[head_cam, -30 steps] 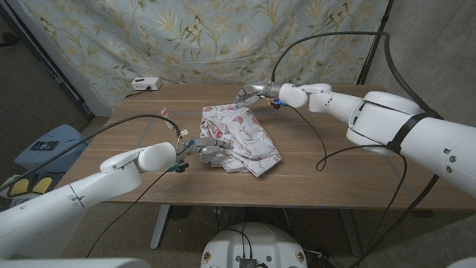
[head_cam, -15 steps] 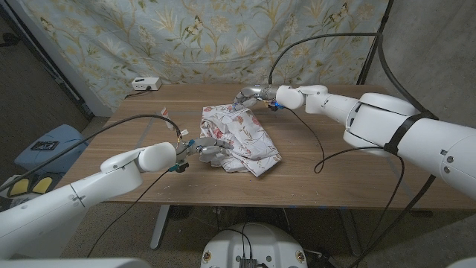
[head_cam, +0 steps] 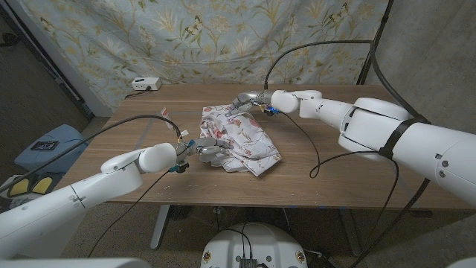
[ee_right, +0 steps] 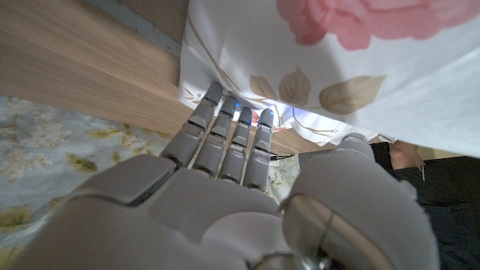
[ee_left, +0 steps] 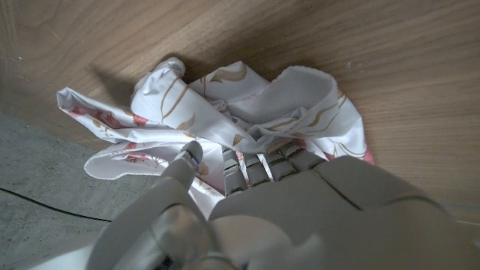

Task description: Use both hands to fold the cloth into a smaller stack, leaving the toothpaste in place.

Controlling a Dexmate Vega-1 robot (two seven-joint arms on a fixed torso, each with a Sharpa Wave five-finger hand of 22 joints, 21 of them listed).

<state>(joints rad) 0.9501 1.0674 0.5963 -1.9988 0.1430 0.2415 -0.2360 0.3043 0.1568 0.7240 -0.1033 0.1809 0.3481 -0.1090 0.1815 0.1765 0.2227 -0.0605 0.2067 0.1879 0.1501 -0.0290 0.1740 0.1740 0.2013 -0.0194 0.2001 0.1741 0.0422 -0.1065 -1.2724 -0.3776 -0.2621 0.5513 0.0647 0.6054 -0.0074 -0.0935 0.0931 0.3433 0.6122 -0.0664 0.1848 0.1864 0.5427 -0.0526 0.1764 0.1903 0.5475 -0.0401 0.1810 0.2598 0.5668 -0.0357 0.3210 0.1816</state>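
A crumpled white cloth (head_cam: 239, 135) with pink flowers and leaves lies in the middle of the wooden table (head_cam: 349, 175). My left hand (head_cam: 210, 147) sits at the cloth's near left edge. In the left wrist view its fingers (ee_left: 259, 166) curl into the folds of the cloth (ee_left: 225, 112) and the thumb presses beside them, gripping the fabric. My right hand (head_cam: 250, 98) is at the cloth's far edge. In the right wrist view its stretched fingers (ee_right: 229, 124) touch the hem of the cloth (ee_right: 337, 67), with the thumb held apart.
A small white box (head_cam: 146, 83) with a cable sits at the table's far left corner. A flowered curtain (head_cam: 201, 37) hangs behind the table. Black cables trail from both arms over the tabletop. Bare wood lies to the right of the cloth.
My right hand has moved slightly left and down, its fingers still at the cloth's far edge. The left hand and the cloth have stayed put.
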